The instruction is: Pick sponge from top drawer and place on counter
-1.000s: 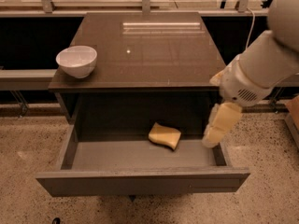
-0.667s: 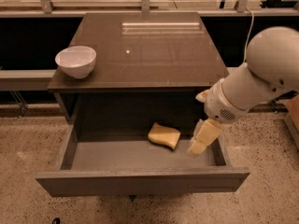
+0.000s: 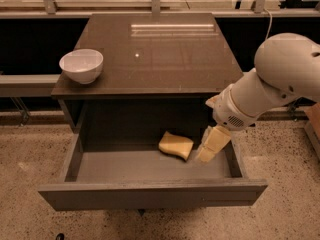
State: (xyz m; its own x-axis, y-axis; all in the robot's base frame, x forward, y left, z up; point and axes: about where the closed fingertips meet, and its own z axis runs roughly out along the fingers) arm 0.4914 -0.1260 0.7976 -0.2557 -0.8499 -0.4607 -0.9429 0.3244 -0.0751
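The yellow-tan sponge [image 3: 176, 145] lies on the floor of the open top drawer [image 3: 150, 194], right of its middle and near the back. My gripper [image 3: 210, 147] with pale yellow fingers hangs from the white arm [image 3: 272, 86] and reaches down into the drawer just right of the sponge, close to it and apart from it. The glossy dark brown counter [image 3: 160, 54] lies above the drawer.
A white bowl [image 3: 81, 65] stands on the counter's left front corner. Speckled floor surrounds the cabinet. A dark shelf and metal railing posts run along the back. The drawer's left half holds nothing.
The arm has moved left and down. The gripper has come from the drawer's right edge to just beside the sponge. The sponge has not moved.
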